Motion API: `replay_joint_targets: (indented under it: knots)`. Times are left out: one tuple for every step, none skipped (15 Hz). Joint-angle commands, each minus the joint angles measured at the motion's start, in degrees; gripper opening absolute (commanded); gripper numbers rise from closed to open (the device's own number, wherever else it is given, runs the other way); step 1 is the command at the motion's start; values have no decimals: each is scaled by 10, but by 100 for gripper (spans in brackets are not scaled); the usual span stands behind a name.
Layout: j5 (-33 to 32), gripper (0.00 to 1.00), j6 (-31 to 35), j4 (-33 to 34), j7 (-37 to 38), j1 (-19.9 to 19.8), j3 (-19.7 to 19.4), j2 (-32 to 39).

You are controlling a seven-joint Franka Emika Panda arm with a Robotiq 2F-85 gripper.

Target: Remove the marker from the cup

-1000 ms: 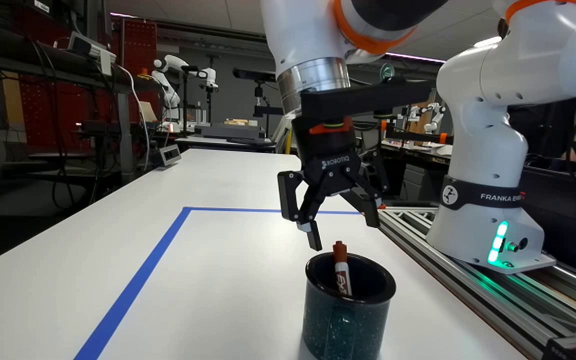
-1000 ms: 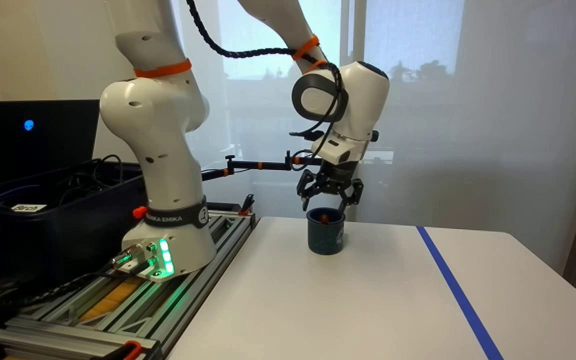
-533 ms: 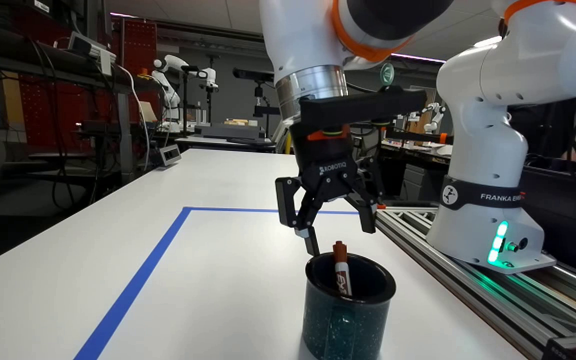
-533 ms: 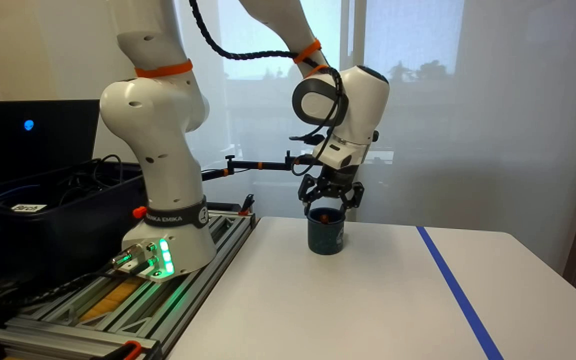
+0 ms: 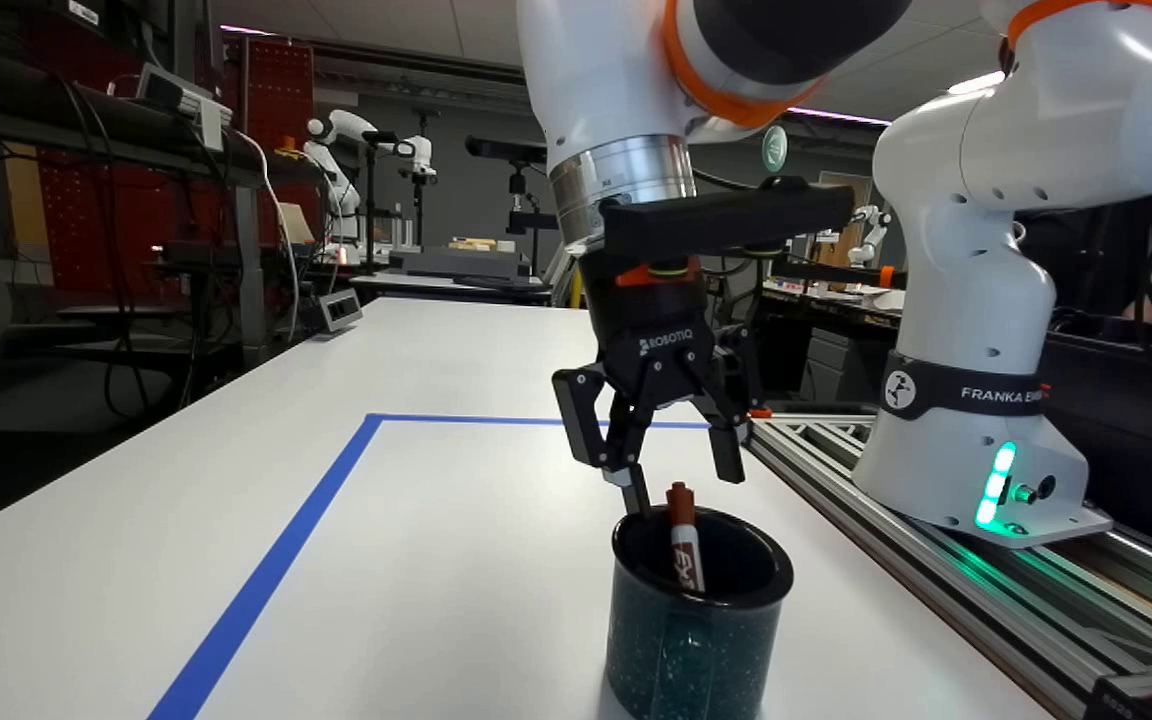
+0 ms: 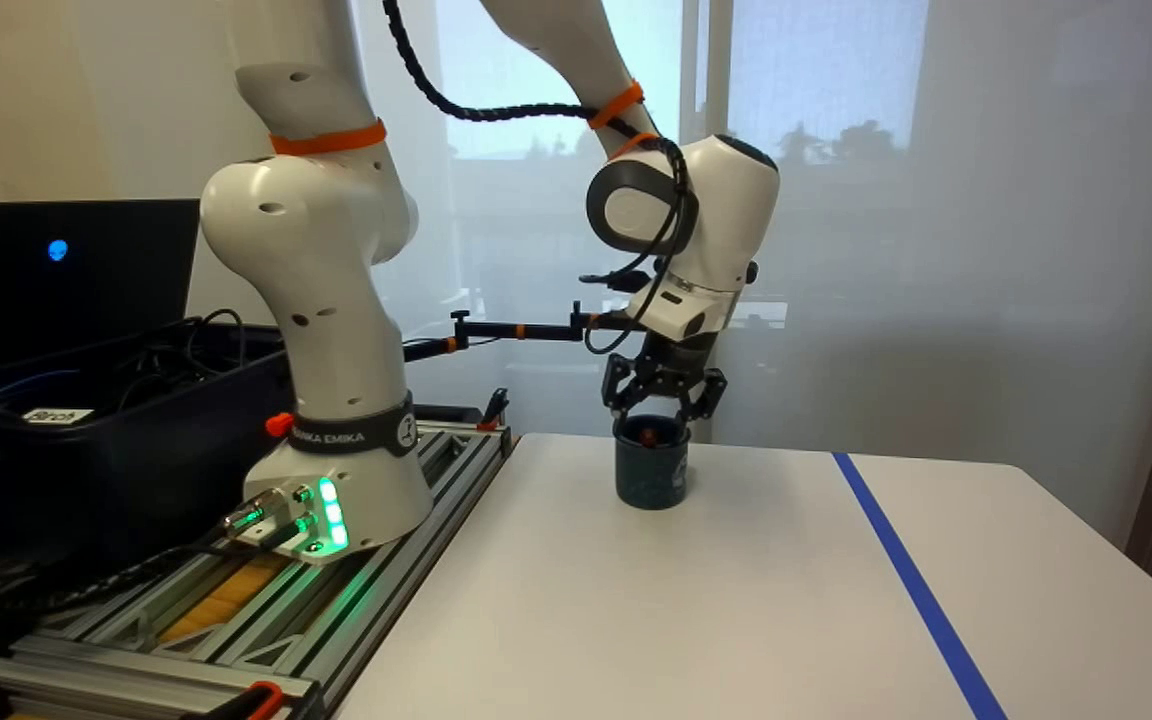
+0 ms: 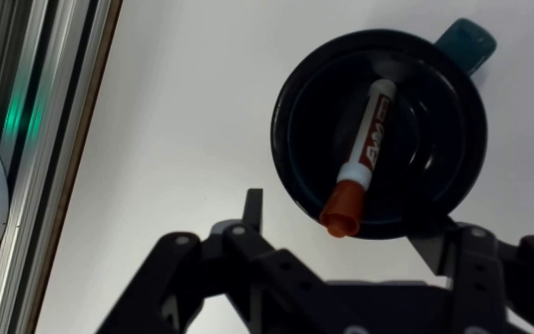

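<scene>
The cup [image 5: 691,650] is dark teal and speckled and stands upright on the table. It also shows in an exterior view [image 6: 650,485] and in the wrist view [image 7: 322,111]. The marker [image 5: 684,545] leans inside it, its red-brown cap above the rim. In the wrist view the marker [image 7: 364,148] lies across the mouth, cap toward my gripper; in an exterior view only its cap [image 6: 649,437] shows. My gripper [image 5: 686,488] is partly open and empty, its fingertips at about rim height on either side of the cap, apart from it. The gripper also shows in the wrist view [image 7: 334,204].
The cup's teal handle [image 7: 466,44] sticks out at the upper right in the wrist view. Blue tape [image 5: 286,540] runs across the white table. The metal rail [image 6: 416,570] and the arm's base [image 6: 351,490] stand along one table edge.
My gripper has come down to the cup's rim, and its fingers have drawn somewhat closer together around the marker's cap. The cup and marker have not visibly moved.
</scene>
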Motion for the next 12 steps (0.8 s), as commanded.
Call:
replay_joint_targets:
  knots:
    - [3, 66, 11, 1, -5, 11, -3, 2]
    - [3, 61, 13, 2, -5, 12, -3, 3]
    - [4, 59, 13, 1, -6, 13, -3, 2]
    - [5, 59, 15, 0, -6, 14, -3, 1]
    - [7, 53, 19, -7, -7, 15, -2, -5]
    - [7, 57, 19, -6, -6, 15, -2, -4]
    - [6, 57, 18, -5, -6, 16, -1, -4]
    - [6, 59, 19, -5, -5, 16, -1, -4]
    - [5, 61, 19, -5, -4, 17, -1, -5]
    - [5, 63, 19, -4, -4, 18, -1, -4]
    - [5, 62, 19, -3, -4, 19, 0, -5]
    - [5, 62, 19, -2, -4, 19, 0, -5]
